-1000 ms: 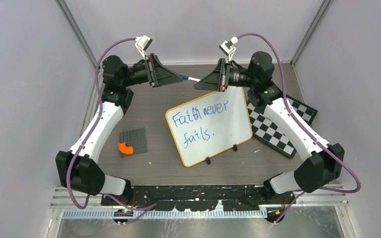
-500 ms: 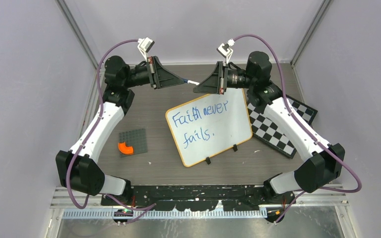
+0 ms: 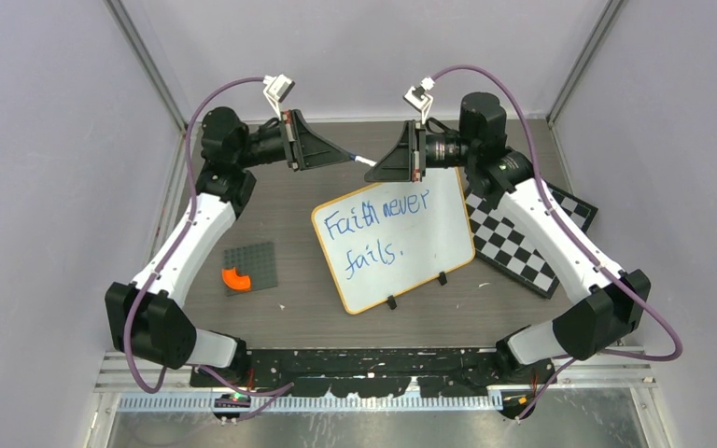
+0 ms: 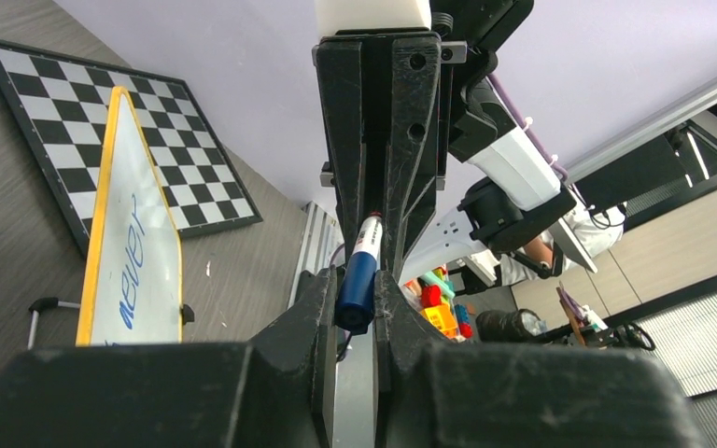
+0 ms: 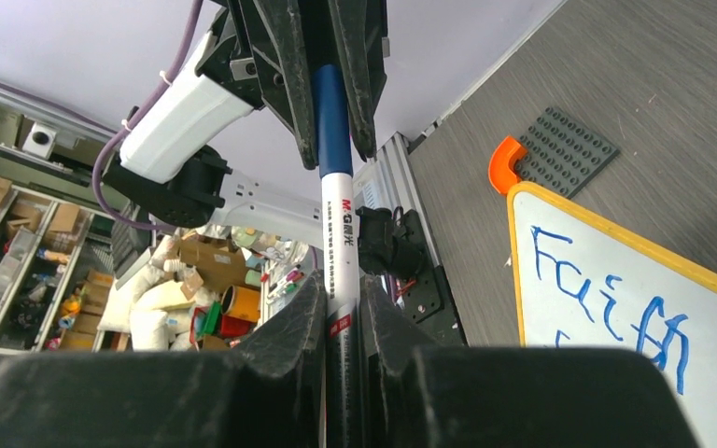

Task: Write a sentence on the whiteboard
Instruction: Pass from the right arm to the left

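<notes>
The whiteboard (image 3: pixel 434 245) stands on the table with "Faith never fails." written on it in blue. It also shows in the left wrist view (image 4: pixel 149 201) and the right wrist view (image 5: pixel 616 322). Both grippers meet tip to tip in the air above its far edge. My left gripper (image 3: pixel 344 156) is shut on the blue cap (image 4: pixel 358 283) of a marker (image 3: pixel 361 160). My right gripper (image 3: pixel 380 168) is shut on the marker's white barrel (image 5: pixel 338 238). The cap (image 5: pixel 332 112) sits on the barrel's end.
A black-and-white checkered board (image 3: pixel 532 238) lies right of the whiteboard. A grey studded plate (image 3: pixel 250 266) with an orange curved piece (image 3: pixel 236 278) lies to the left. Grey walls enclose the table.
Both grippers have shifted slightly down and drawn a little closer together, with the marker still held between them.
</notes>
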Action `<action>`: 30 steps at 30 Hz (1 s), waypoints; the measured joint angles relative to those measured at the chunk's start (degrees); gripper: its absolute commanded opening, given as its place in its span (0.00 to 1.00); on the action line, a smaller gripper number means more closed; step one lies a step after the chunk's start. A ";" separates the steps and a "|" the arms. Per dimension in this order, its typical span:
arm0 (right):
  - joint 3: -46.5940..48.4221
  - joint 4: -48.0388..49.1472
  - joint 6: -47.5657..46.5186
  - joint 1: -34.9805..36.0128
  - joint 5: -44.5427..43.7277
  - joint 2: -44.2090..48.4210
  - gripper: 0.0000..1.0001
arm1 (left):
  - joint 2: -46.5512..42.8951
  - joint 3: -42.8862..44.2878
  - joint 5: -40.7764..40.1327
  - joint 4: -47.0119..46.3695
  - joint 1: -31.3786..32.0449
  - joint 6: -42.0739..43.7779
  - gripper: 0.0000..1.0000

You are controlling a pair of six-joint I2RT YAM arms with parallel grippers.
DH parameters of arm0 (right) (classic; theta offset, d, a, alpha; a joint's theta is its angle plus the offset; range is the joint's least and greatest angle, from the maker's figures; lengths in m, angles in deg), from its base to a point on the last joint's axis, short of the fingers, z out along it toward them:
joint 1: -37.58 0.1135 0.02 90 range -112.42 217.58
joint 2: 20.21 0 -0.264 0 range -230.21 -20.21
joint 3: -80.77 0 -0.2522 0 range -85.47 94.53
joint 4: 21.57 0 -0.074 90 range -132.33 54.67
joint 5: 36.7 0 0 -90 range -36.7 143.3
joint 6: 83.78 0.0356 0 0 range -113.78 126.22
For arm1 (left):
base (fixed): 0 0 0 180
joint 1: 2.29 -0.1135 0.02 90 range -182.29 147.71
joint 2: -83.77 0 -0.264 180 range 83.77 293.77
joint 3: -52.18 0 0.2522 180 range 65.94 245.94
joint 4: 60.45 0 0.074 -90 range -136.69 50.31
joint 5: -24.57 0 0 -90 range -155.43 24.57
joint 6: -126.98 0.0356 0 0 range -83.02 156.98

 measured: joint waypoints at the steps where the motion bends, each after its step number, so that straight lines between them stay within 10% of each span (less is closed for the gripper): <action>1: 0.26 -0.55 -0.28 0.07 0.13 -0.13 0.00 | 0.00 -0.11 0.00 -0.02 0.02 -0.02 0.00; 9: 2.36 -6.34 -3.74 0.15 1.16 -1.01 0.02 | -0.20 -1.38 -0.48 -0.39 0.55 -0.09 0.00; 16: 2.51 -8.15 -6.40 0.35 -0.24 -1.66 0.76 | -0.72 -3.43 0.55 -1.09 -1.95 -1.36 0.00; 30: 2.01 -20.37 -18.05 -6.40 -4.28 0.39 0.84 | -1.86 -2.25 4.81 6.64 -23.08 2.97 0.00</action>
